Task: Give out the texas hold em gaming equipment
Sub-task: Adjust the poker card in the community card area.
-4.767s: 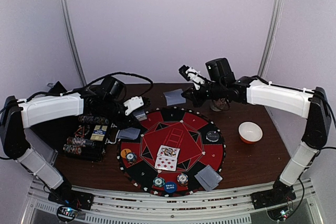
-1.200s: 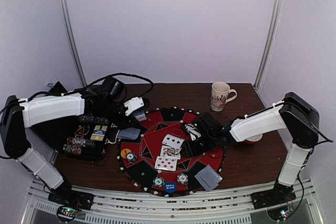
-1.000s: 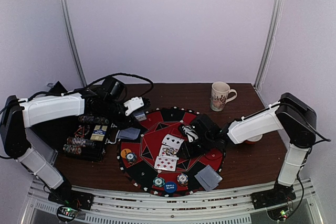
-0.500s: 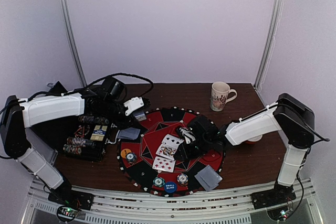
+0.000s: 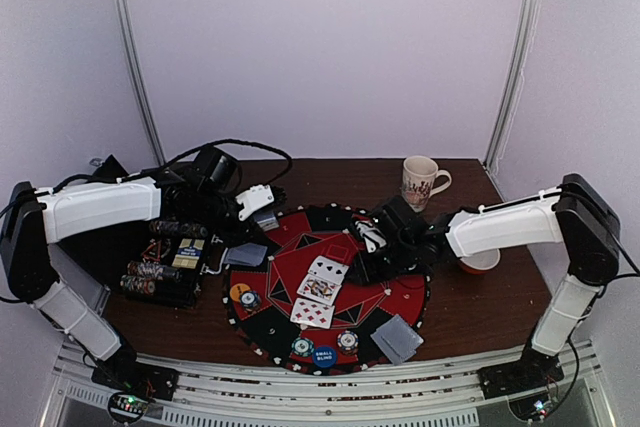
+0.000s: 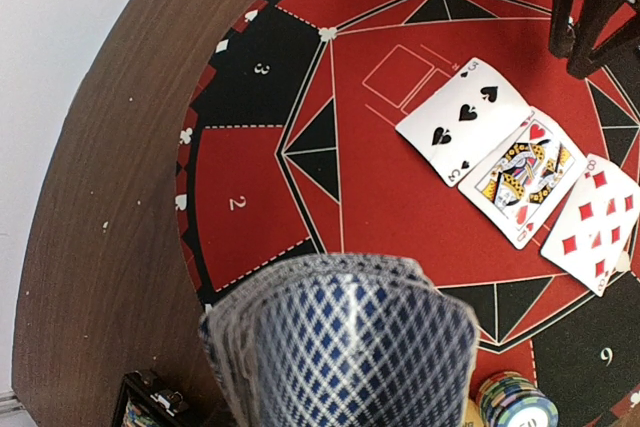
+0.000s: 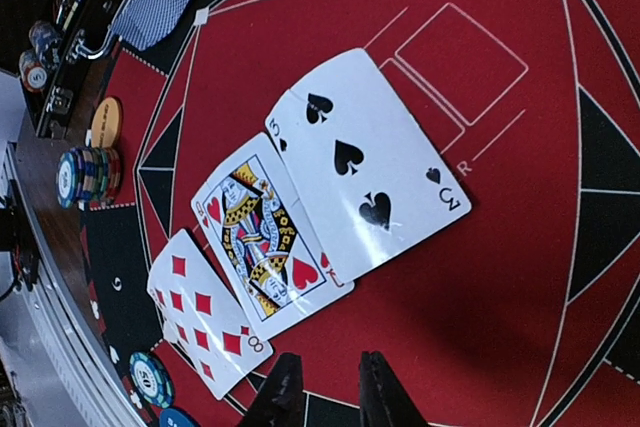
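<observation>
Beside right tool (image 7: 330, 361), three face-up cards (image 7: 268, 239)

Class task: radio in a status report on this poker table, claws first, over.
Left claw clamped on fanned cards. Right claw slightly open, empty, near three face-up cards on the mat. Nothing blocking.

Lower end of card fan (image 6: 345, 347) off-frame
</observation>
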{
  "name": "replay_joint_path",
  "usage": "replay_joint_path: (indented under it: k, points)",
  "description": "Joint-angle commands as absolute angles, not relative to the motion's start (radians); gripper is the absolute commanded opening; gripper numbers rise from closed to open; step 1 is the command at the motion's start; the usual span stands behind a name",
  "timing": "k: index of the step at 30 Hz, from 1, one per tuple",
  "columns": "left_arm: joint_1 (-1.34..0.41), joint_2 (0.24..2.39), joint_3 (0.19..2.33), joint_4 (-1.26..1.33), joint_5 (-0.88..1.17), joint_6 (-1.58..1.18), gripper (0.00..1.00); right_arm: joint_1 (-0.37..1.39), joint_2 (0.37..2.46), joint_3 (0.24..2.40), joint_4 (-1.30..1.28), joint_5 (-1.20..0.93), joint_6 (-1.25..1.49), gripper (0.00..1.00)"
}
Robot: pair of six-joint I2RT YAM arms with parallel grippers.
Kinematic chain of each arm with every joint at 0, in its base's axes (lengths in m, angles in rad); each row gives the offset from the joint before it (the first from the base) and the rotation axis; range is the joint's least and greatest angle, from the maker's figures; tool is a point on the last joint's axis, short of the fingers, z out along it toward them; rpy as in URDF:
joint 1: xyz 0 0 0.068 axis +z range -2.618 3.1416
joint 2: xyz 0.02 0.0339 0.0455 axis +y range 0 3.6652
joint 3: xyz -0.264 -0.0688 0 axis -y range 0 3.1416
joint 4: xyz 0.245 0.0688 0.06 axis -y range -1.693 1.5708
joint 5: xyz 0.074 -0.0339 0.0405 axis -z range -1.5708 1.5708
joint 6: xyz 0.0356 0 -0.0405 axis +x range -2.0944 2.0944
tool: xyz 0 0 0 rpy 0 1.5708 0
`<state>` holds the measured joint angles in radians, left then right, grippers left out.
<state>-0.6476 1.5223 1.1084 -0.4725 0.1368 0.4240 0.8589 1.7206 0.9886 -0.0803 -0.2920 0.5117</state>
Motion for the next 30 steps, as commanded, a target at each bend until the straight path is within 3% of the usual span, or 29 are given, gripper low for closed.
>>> replay_joint_path:
  k: [1, 15, 30]
  points:
    - [-0.644, 1.519, 1.115, -0.441, 0.137, 0.417, 0.33, 0.917, 1.722, 0.976, -0.142, -0.308, 0.503, 0.21]
    - [-0.645, 1.520, 1.115, -0.441, 0.137, 0.417, 0.33, 1.010, 1.835, 1.017, -0.201, -0.337, 0.472, 0.00]
    - [-0.646, 1.517, 1.115, -0.440, 0.137, 0.416, 0.33, 1.052, 1.884, 1.069, -0.181, -0.380, 0.466, 0.00]
